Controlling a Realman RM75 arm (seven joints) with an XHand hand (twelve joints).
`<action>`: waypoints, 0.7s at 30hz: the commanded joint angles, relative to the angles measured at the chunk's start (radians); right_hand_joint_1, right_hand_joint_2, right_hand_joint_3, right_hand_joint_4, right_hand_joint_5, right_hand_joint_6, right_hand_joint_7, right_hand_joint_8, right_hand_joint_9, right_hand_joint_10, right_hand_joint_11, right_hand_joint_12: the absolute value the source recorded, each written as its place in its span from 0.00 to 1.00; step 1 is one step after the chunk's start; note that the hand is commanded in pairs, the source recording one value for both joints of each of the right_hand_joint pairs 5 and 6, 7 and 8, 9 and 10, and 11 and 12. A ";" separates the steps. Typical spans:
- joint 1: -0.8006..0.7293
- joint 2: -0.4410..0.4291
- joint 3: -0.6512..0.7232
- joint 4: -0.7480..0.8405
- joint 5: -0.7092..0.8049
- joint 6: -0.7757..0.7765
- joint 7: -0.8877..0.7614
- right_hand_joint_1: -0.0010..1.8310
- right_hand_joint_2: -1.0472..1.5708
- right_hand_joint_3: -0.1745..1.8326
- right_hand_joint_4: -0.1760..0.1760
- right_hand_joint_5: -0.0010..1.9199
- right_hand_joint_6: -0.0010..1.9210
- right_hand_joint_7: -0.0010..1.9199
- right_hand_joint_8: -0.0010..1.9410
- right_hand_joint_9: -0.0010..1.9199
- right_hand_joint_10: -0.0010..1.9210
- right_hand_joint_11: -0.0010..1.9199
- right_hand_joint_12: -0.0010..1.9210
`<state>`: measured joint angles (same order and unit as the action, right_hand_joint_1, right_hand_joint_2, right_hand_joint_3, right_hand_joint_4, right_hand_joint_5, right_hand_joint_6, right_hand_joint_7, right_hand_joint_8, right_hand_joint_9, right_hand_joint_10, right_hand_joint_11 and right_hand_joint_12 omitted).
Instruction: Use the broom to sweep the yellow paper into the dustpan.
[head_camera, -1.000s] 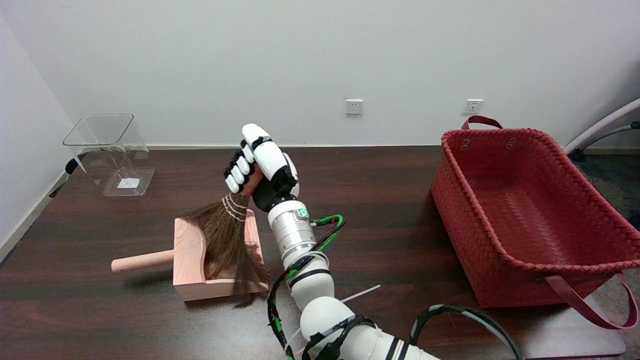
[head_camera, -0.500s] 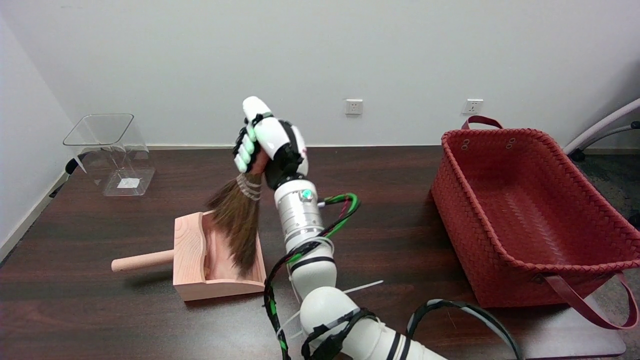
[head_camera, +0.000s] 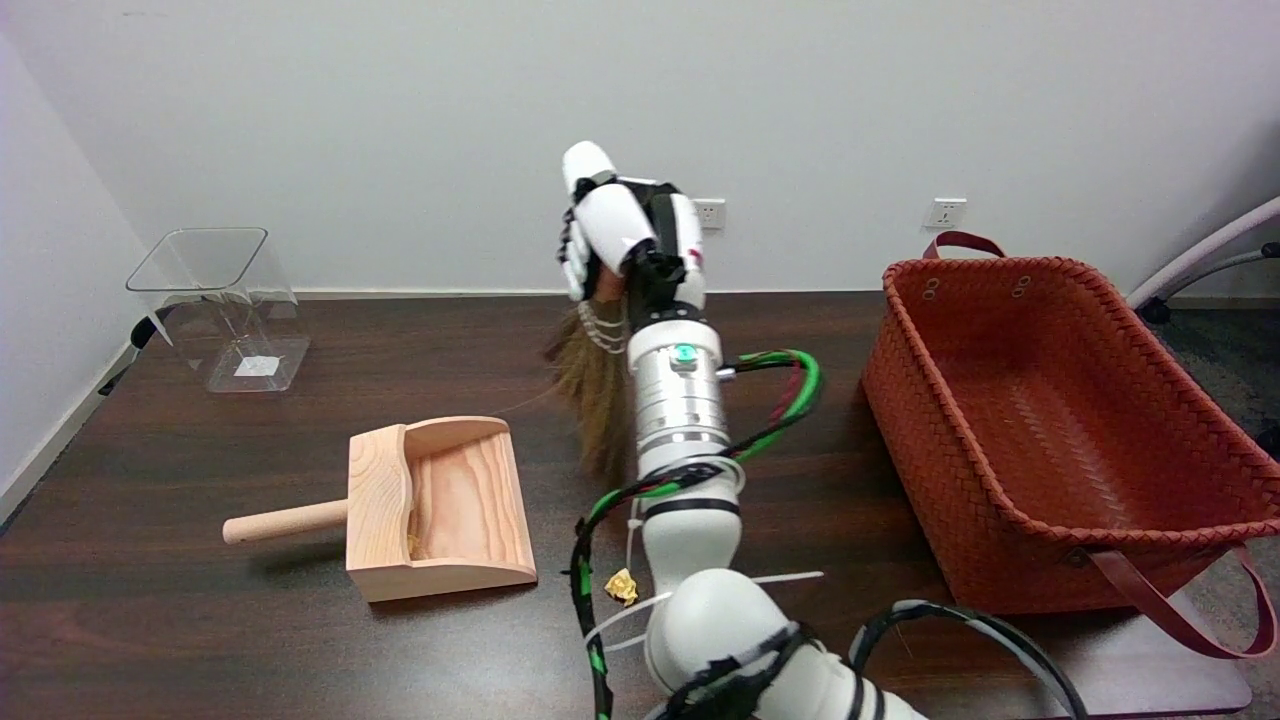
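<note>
I am holding the small brown straw broom up in the upper middle of the frame, my right black-and-white robot hand wrapped around its handle just above the pale binding cords, so the bristles are hanging down beside the silver wrist and, as far as I can judge, clear of the dark wooden bench. The crumpled scrap of yellow paper is lying on the bench at lower centre, just beside my white forearm and just right of a black-and-green cable, well to the right of the open mouth of the pale wooden dustpan with its round peg handle, which is sitting left of centre. I am judging the paper to be nearly weightless and springy, so it is likely to skip or roll away under a hard stroke; short, low strokes with the bristle tips should suit it. The bristles look soft and are splaying, so I am keeping my grip near the binding, where the broom is stiffest. The dustpan looks light enough to slide if I am pushing into it. A yellowish speck is showing inside the pan; I cannot tell what it is.
</note>
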<state>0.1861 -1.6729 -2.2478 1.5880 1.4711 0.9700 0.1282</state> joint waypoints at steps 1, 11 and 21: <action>-0.173 0.078 -0.026 0.269 0.007 0.146 -0.248 0.52 1.00 0.32 0.50 1.00 1.00 1.00 0.99 1.00 1.00 1.00 1.00; -0.202 0.064 -0.178 0.262 -0.097 0.404 -0.339 0.53 1.00 0.34 0.50 1.00 1.00 1.00 0.99 1.00 1.00 1.00 1.00; -0.232 -0.016 -0.308 0.187 -0.201 0.592 -0.372 0.54 1.00 0.36 0.50 1.00 1.00 1.00 0.99 1.00 1.00 1.00 1.00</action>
<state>0.0268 -1.6201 -2.3688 1.8048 1.4132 1.2629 -0.1312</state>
